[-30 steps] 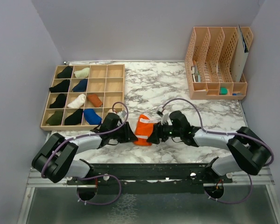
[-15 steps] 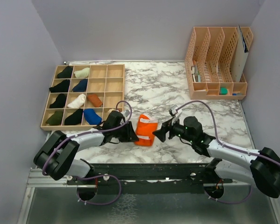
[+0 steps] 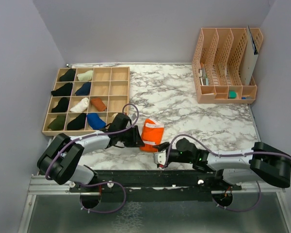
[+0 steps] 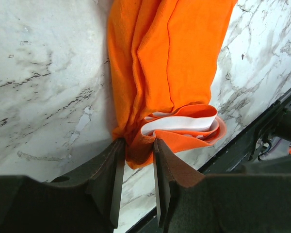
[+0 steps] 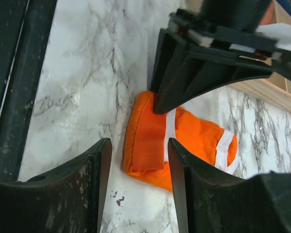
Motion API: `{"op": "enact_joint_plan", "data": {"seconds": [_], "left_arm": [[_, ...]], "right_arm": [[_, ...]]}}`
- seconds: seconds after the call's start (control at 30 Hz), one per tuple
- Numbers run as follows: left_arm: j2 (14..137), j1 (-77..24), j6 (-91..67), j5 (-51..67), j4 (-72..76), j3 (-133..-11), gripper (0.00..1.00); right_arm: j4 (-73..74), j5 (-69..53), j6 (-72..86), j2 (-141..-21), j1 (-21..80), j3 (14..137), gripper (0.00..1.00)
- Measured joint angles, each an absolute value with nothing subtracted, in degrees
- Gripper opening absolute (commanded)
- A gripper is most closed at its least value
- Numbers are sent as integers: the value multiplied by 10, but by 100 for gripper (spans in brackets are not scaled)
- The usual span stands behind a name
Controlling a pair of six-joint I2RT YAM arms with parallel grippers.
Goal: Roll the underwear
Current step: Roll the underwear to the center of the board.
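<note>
Two briefs visible. Orange underwear (image 3: 153,134) lies on the marble tabletop (image 3: 194,97), close to the front edge and between the two arms. It is a partly folded oblong bundle. Its long axis runs near-to-far, with the far end leaning a bit to the right. White waistband shows at the far end, and another white strip curls inside the fold at the near end.

Left pincer (image 3: 139,140) is clamped on the near-left edge of the orange underwear. The left wrist view shows both fingers (image 4: 114,170) pinching a bunched corner of the cloth, just beside the curled white band.

Right pincer (image 3: 159,158) sits low at the front edge, just near-right of the bundle, and points toward it. Its jaws are apart with nothing between them. In the right wrist view the orange cloth lies just ahead of the tips.

Rust-brown underwear (image 3: 98,104) sits rolled in the wooden compartment tray (image 3: 119,92) at back left, third row from the back, third column from the left. Its long axis is diagonal in the cell. Other cells hold dark, blue and cream bundles.

Peach file rack (image 3: 226,68) stands at back right, well apart.
</note>
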State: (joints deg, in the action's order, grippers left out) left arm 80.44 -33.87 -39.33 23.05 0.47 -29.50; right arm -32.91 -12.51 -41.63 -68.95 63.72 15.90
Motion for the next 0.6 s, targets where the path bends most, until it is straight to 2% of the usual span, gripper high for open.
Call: {"op": "enact_joint_plan", "data": {"seconds": [0.17,0.6], "left_arm": [[807,-339,-392,231,0,-299,36],[820,-339,-380,240,-10,-312,36]], "right_arm": [[-330,-110,-492,-757,650,169,53],[-394,-40,-547,-854,660,184,52]]}}
